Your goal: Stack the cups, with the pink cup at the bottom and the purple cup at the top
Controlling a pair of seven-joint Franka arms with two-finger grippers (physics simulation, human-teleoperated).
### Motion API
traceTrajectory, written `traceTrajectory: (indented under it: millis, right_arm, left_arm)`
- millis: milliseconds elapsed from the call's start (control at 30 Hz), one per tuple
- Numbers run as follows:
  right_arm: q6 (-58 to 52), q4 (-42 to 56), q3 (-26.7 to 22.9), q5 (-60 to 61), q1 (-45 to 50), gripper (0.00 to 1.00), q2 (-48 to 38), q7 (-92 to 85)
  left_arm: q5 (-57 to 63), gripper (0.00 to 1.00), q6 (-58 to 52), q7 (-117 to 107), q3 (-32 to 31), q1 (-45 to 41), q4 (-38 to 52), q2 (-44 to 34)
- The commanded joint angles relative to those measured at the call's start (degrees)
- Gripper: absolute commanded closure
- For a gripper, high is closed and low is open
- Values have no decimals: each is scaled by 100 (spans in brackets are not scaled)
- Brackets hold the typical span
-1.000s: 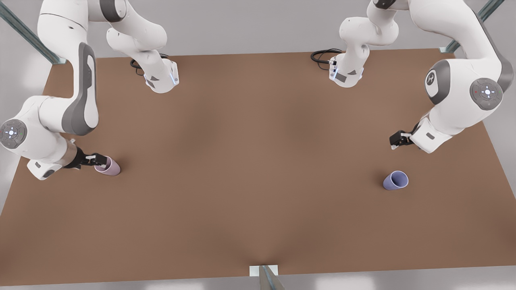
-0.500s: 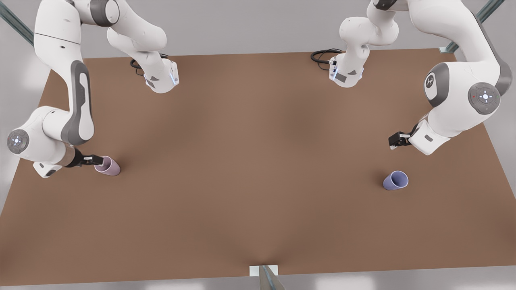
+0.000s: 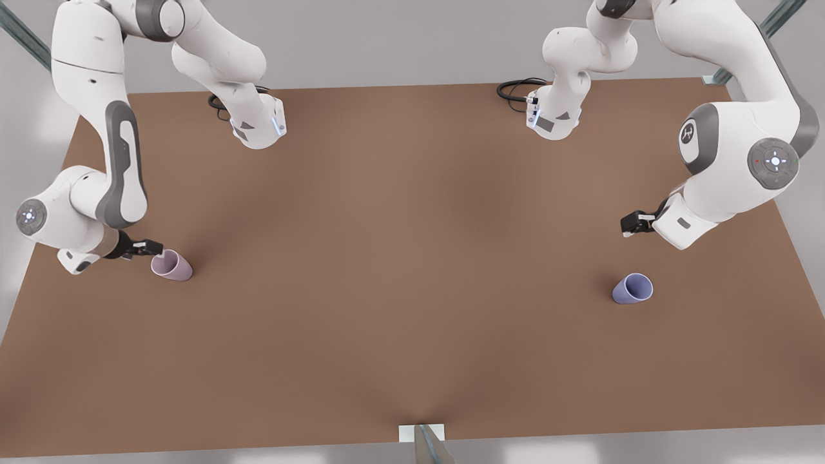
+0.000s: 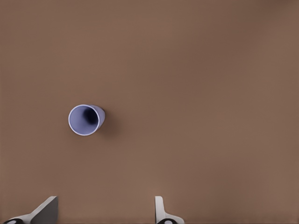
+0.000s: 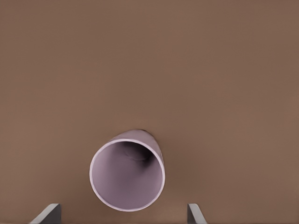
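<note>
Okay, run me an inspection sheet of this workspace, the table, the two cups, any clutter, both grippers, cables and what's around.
Surface: brown table, flat and plain.
Pink cup: pink cup upright, open end up, near the front view's left edge.
Purple cup: purple cup upright, open end up, toward the front view's right; the two cups far apart, not stacked.
Clutter: nothing seen.
Right gripper: right gripper open, close beside the pink cup's rim, holding nothing.
Left gripper: left gripper open, well clear of the purple cup, holding nothing.
Cables: black cable loops by each arm base at the far table edge.
Surroundings: grey floor, metal frame struts at the corners, a bracket at the near edge.
</note>
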Motion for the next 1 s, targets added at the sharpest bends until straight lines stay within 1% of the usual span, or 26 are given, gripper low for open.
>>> traceTrajectory:
  millis: [0, 100, 233, 800, 833, 933, 967]
  right_arm:
    - [224, -9, 2, 7, -6, 0, 72, -763]
    - [523, 0, 2, 16, -102, 0, 362, -781]
    - [672, 9, 2, 7, -164, 0, 485, -816]
    - [813, 18, 2, 42, -208, 0, 942, -799]
    - [813, 17, 2, 42, -208, 3, 942, -790]
    - [822, 35, 2, 104, -208, 25, 1004, -790]
    - [822, 35, 2, 104, -199, 26, 1013, -790]
  left_arm:
    - [3, 0, -62, 99, 5, 2, 7, 20]
    - [3, 0, -158, 82, -12, 2, 33, -6]
    - [3, 0, -158, 82, -12, 2, 42, -6]
    - [4, 0, -316, 11, -65, 2, 59, -67]
    - [3, 0, -352, 3, -65, 2, 59, -76]
    - [3, 0, -466, 20, -74, 2, 147, -67]
    - [12, 0, -466, 47, -74, 2, 147, -67]
